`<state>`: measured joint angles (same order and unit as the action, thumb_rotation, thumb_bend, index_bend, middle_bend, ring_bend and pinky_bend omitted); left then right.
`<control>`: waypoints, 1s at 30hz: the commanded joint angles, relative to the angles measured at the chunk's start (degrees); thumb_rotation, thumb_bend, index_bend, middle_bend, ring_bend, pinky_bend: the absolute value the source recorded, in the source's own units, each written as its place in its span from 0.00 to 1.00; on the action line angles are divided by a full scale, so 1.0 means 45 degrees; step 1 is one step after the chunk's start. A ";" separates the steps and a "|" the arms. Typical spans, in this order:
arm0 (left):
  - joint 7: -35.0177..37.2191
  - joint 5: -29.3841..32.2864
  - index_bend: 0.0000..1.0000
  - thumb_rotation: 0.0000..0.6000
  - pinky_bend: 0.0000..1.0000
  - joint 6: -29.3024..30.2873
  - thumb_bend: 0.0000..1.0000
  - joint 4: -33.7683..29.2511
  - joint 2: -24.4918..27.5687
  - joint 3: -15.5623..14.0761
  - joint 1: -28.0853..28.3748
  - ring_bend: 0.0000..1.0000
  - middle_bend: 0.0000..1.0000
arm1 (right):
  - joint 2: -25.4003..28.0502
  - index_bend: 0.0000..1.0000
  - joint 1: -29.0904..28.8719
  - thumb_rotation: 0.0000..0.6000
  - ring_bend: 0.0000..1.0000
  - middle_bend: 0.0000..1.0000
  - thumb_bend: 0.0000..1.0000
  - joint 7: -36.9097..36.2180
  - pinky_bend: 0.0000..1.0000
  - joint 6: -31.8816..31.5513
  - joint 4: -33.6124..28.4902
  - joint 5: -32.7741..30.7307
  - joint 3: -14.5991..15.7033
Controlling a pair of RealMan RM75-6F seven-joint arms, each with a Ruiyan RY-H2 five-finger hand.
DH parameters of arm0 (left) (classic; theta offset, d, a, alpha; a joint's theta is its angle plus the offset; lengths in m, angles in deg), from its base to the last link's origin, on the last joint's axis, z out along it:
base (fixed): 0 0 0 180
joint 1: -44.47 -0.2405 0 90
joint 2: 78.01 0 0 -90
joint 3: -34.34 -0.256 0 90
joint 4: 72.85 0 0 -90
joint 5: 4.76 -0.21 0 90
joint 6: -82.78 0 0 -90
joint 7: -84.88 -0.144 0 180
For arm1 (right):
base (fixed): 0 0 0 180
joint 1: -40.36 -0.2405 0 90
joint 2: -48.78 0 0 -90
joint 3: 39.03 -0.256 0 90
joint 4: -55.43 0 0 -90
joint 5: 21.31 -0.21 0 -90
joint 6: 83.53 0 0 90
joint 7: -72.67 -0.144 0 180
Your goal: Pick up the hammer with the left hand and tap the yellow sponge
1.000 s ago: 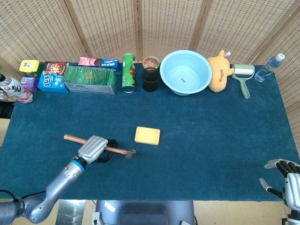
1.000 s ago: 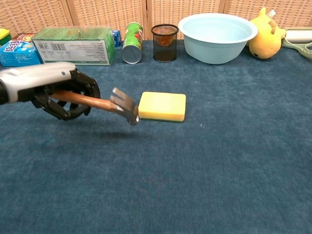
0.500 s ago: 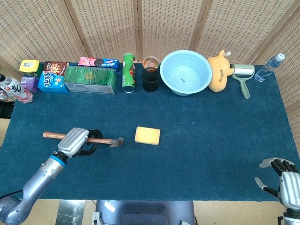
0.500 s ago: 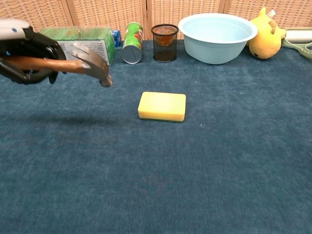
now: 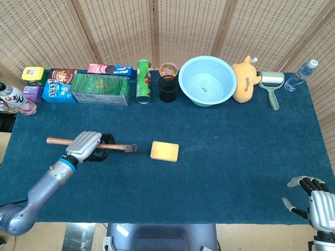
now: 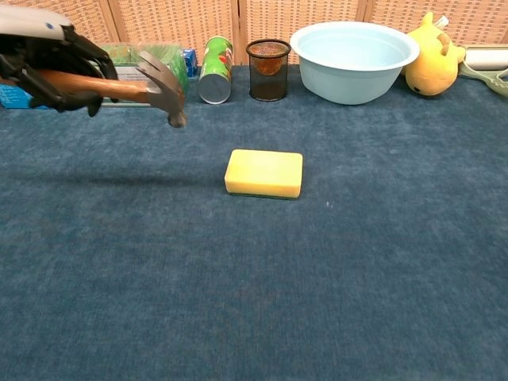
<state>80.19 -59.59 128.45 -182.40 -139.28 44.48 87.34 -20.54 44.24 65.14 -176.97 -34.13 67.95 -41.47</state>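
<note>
My left hand (image 5: 87,145) (image 6: 49,62) grips the hammer (image 5: 110,147) (image 6: 127,87) by its wooden handle and holds it in the air, head pointing right. The metal head hangs left of the yellow sponge (image 5: 164,151) (image 6: 264,173), apart from it and above the cloth. The sponge lies flat near the middle of the blue table (image 5: 235,151). My right hand (image 5: 314,198) shows only at the bottom right corner of the head view, off the table edge, fingers apart and holding nothing.
Along the back edge stand a green box (image 5: 100,88), snack boxes (image 5: 58,83), a green can (image 5: 143,81), a black mesh cup (image 5: 168,88), a light blue bowl (image 5: 207,80), a yellow plush toy (image 5: 245,79), a lint roller (image 5: 271,83) and a bottle (image 5: 300,75).
My left hand has raised the hammer higher, swung it up and away from the sponge's left edge, then edged it back towards the sponge. The sponge has not moved.
</note>
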 commanded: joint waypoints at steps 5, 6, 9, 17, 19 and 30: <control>-0.0573 0.2169 0.46 1.00 0.73 -0.0898 0.86 0.1236 -0.1738 0.0021 0.1351 0.63 0.54 | 0.0034 0.46 0.0042 1.00 0.33 0.41 0.22 -0.0091 0.25 0.0034 0.0061 -0.0218 -0.0067; -0.0648 0.2395 0.46 1.00 0.73 -0.0956 0.86 0.1383 -0.1917 -0.0001 0.1491 0.63 0.54 | 0.0035 0.46 0.0052 1.00 0.33 0.41 0.22 -0.0108 0.25 0.0039 0.0066 -0.0260 -0.0076; -0.0960 0.3354 0.46 1.00 0.73 -0.1128 0.86 0.1964 -0.2617 -0.0111 0.2058 0.63 0.54 | 0.0027 0.46 0.0084 1.00 0.33 0.41 0.22 -0.0179 0.25 0.0063 0.0124 -0.0384 -0.0103; -0.1627 0.5347 0.46 1.00 0.73 -0.1077 0.86 0.3317 -0.4227 -0.0453 0.3123 0.64 0.55 | -0.0011 0.46 0.0153 1.00 0.33 0.41 0.22 -0.0379 0.25 0.0109 0.0303 -0.0566 -0.0125; -0.1773 0.5768 0.46 1.00 0.73 -0.1060 0.86 0.3571 -0.4501 -0.0520 0.3334 0.64 0.55 | -0.0010 0.46 0.0176 1.00 0.33 0.41 0.22 -0.0426 0.25 0.0096 0.0326 -0.0599 -0.0135; -0.0646 0.4621 0.46 1.00 0.74 -0.0042 0.86 0.2529 -0.4129 0.0541 0.2868 0.64 0.55 | -0.0027 0.46 0.0360 1.00 0.33 0.41 0.22 -0.0492 0.25 -0.0179 0.0379 -0.0523 -0.0107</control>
<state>74.05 -34.00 126.12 -168.33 -159.44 44.69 102.50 -20.66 45.85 62.90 -177.76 -32.41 65.57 -41.96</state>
